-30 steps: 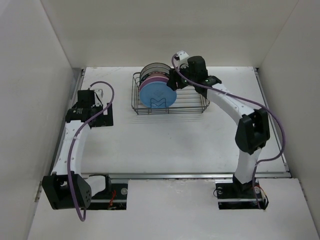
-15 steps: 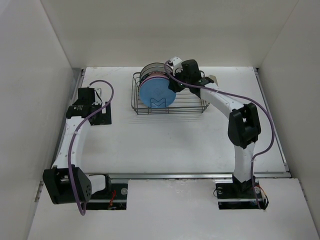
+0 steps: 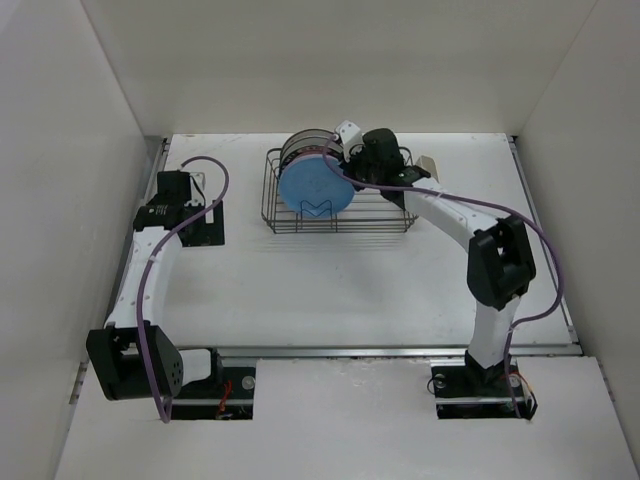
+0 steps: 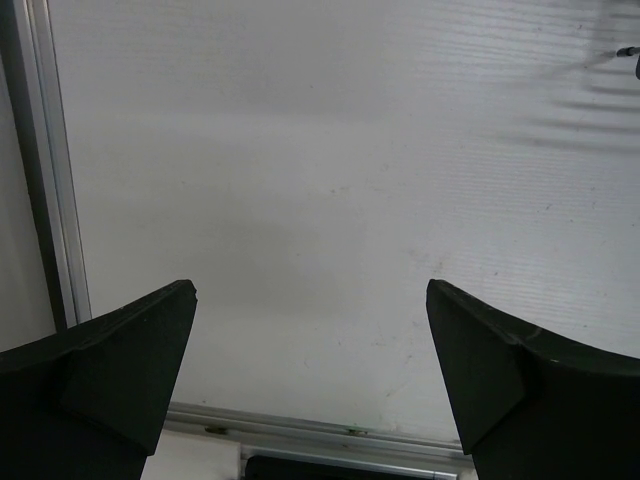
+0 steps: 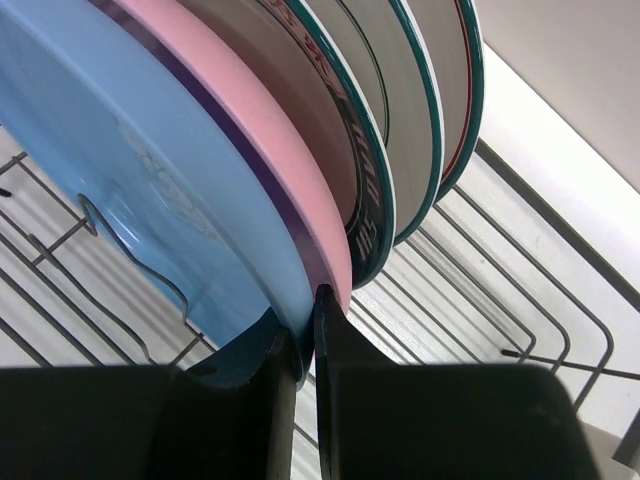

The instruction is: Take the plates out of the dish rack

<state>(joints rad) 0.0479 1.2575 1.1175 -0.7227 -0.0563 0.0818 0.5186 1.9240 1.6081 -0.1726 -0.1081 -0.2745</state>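
The dish rack (image 3: 385, 216) stands at the back of the table with the plates upright in its left end. The blue plate (image 3: 312, 186) is frontmost, the pink plate (image 5: 262, 130) sits right behind it, and a white plate with a teal lettered rim (image 5: 368, 205) follows, with more teal-rimmed white plates behind. My right gripper (image 3: 338, 166) is shut on the blue plate's (image 5: 110, 150) right edge: one finger is on its front face, the other is wedged between blue and pink (image 5: 308, 312). My left gripper (image 3: 198, 232) hangs open over bare table at the left (image 4: 310, 292).
A cream holder (image 3: 428, 163) is clipped on the rack's right end. The rack's wire floor (image 5: 520, 290) to the right of the plates holds nothing. White walls enclose the table on three sides. A metal rail (image 4: 60, 200) runs along the left edge beside the left gripper.
My right gripper moved down at the plates' right edge and closed on the blue plate's rim. The left arm shifted only slightly.
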